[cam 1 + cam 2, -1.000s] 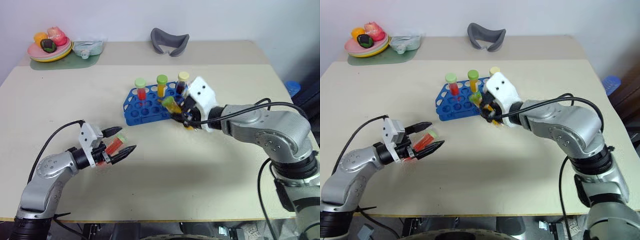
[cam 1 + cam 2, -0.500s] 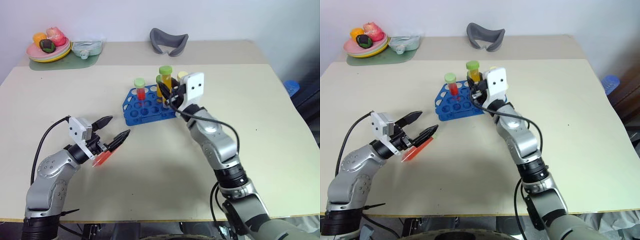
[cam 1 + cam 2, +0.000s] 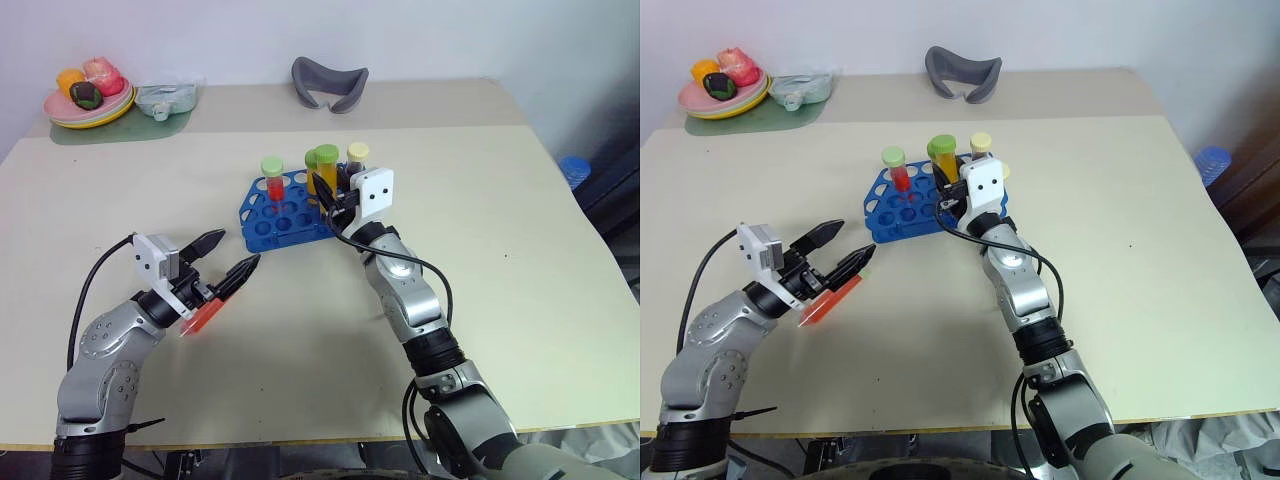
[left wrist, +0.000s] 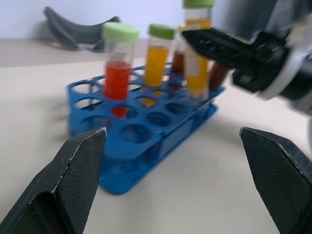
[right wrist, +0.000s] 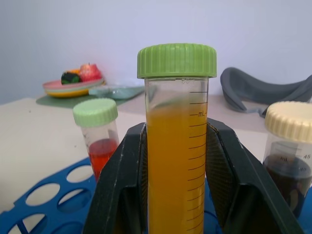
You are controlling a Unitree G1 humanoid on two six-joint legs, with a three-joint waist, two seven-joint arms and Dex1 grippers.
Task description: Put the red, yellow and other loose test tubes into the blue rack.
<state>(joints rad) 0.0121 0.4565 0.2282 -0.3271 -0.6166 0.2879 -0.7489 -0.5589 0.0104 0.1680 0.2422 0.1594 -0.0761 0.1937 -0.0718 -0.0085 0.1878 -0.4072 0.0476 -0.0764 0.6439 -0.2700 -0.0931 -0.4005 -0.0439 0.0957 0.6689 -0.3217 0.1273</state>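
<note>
The blue rack (image 3: 285,213) stands mid-table with three tubes upright in it: a red one (image 3: 272,180), a yellow one (image 4: 158,53) and a dark-brown one with a pale-yellow cap (image 3: 357,162). My right gripper (image 3: 328,192) is shut on a yellow, green-capped test tube (image 5: 176,146), held upright over the rack's right part. Whether its tip sits in a hole I cannot tell. My left gripper (image 3: 238,250) is open and empty, nearer the table's front left. A red loose test tube (image 3: 203,316) lies on the table just under it.
A plate of toy fruit (image 3: 85,100) and a pale container (image 3: 165,98) sit on a green mat at the far left corner. A grey curved object (image 3: 328,82) lies at the back centre. A black cable runs along my right arm.
My right arm swung the yellow tube from a tilt beside the rack's front to upright over it. The left gripper turned slightly, and the red tube now shows below it instead of between its fingers.
</note>
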